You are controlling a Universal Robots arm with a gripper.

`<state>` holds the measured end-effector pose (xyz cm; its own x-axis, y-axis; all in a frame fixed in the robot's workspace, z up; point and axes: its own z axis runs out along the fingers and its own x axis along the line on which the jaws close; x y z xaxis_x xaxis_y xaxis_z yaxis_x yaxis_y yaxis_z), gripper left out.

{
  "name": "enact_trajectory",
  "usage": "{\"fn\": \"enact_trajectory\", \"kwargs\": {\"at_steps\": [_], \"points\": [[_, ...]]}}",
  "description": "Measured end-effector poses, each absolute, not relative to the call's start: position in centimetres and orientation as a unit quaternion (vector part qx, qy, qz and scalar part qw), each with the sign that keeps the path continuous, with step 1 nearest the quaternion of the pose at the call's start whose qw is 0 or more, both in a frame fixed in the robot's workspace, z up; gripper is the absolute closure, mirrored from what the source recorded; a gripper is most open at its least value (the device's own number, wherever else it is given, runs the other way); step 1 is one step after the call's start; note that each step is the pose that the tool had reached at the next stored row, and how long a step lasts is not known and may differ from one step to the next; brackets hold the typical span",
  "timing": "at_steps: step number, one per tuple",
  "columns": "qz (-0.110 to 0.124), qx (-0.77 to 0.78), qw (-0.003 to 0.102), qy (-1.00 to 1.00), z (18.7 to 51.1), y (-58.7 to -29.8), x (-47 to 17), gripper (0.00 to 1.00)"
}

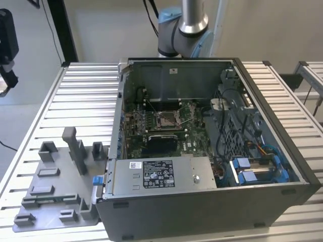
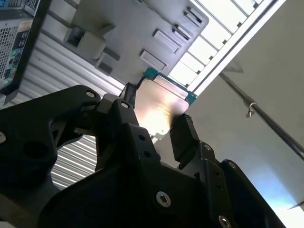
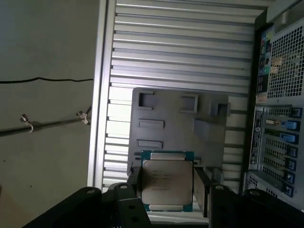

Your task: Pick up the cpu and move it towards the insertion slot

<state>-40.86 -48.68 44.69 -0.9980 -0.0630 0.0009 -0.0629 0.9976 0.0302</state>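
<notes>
Gripper (image 3: 168, 186) fingers (image 3: 134, 180) were clamped on two opposite edges of the cpu (image 3: 167, 183), its silver face turned to the camera in the first wrist view. Beyond it lay the grey tray (image 3: 175, 116) on the slatted table (image 3: 180, 57), with the case (image 3: 275, 118) just beside. The chip looked lifted clear of the tray. In the exterior view the slot (image 1: 165, 120) sat deep inside the case, well apart from the tray. As I judged the risks, the hold was on thin edges only, so a jolt could tilt or drop the chip. A low path could also knock it against the case wall.
</notes>
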Motion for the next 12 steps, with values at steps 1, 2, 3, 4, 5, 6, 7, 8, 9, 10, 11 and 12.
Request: {"fn": "enact_trajectory", "kwargs": {"at_steps": [1,2,3,4,5,6,7,8,9,10,11,12], "points": [[-0.015,0.032,0.001,-0.999,44.7,-48.7,-40.4,1.0],[-0.015,0.032,0.001,-0.999,44.7,-48.7,-40.0,1.0],[-0.015,0.032,0.001,-0.999,44.7,-48.7,-39.5,1.0],[-0.015,0.033,0.002,-0.999,44.7,-48.7,-39.1,1.0],[-0.015,0.033,0.002,-0.999,44.7,-48.7,-38.6,1.0],[-0.015,0.033,0.002,-0.999,44.7,-48.7,-38.1,1.0],[-0.015,0.033,0.002,-0.999,44.7,-48.7,-37.7,1.0],[-0.015,0.034,0.002,-0.999,44.7,-48.7,-37.2,1.0],[-0.015,0.034,0.002,-0.999,44.7,-48.7,-36.8,1.0],[-0.015,0.034,0.003,-0.999,44.7,-48.7,-36.3,1.0],[-0.015,0.034,0.003,-0.999,44.7,-48.7,-35.9,1.0],[-0.015,0.035,0.003,-0.999,44.7,-48.7,-35.4,1.0]]}}
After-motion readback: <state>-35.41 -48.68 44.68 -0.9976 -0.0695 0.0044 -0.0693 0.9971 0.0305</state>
